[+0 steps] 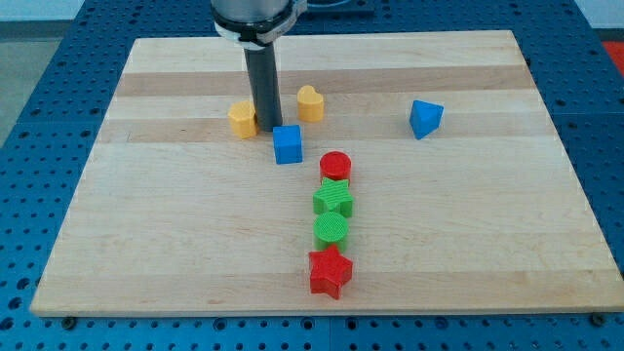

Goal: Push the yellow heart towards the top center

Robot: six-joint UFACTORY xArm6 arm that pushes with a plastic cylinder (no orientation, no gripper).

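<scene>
While my tip (265, 130) stands left of it, the yellow heart (310, 102) sits near.

This looks like a robotics lab or test bench rather than a home or shop. The pale wooden worktop (175, 244) is a plain rectangular board laid on a blue metal base (39, 117) drilled with a regular grid of mounting holes, the kind of perforated plate used to bolt down equipment; it shows on the left, right and near sides of the board. A dark rod hanging from a metal-collared robot arm (252, 19) comes down at the far side, ending in my tip (265, 133). Small, brightly coloured plastic shapes, such as a red star (330, 272), lie scattered like experiment props
</scene>
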